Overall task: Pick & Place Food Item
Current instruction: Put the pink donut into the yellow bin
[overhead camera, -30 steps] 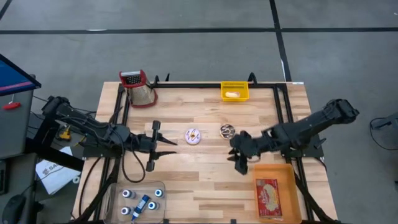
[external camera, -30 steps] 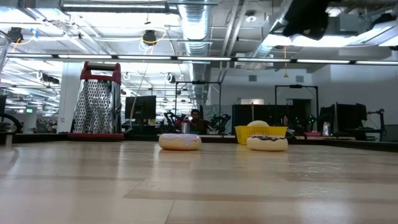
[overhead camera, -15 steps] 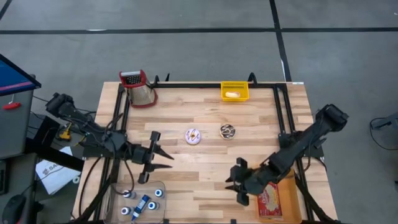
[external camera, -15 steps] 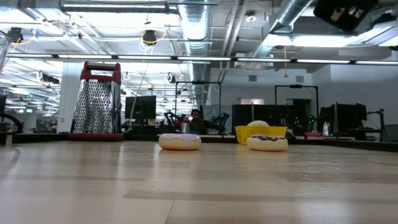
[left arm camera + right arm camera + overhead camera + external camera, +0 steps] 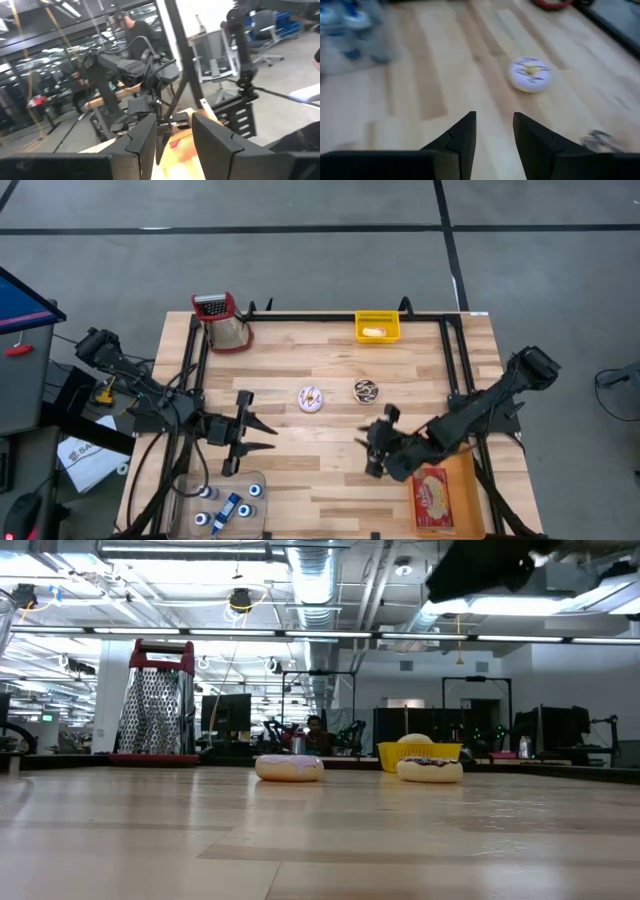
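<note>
A white-iced donut (image 5: 311,399) and a chocolate donut (image 5: 366,390) lie flat on the wooden table (image 5: 330,355) near its middle; both also show in the low view as the white donut (image 5: 289,767) and the chocolate donut (image 5: 430,769). My right gripper (image 5: 368,448) hovers open toward the near side of them, and in its wrist view the white donut (image 5: 530,75) lies ahead of the right gripper (image 5: 495,130). My left gripper (image 5: 268,435) hangs open at the left, above the table, its fingers pointing toward the right edge. Nothing sits between either pair of fingers.
A yellow basket (image 5: 377,327) with a yellow item stands at the far edge, and a red-handled grater (image 5: 225,320) at the far left. An orange tray (image 5: 445,495) with a red package sits at the near right, a clear box of small bottles (image 5: 222,500) at the near left.
My right gripper swung toward the near edge, then came back toward the table's middle, turning as it went; it now sits lower and nearer the donuts' near side. My left gripper drifted a little toward the near edge. The donuts have kept still.
</note>
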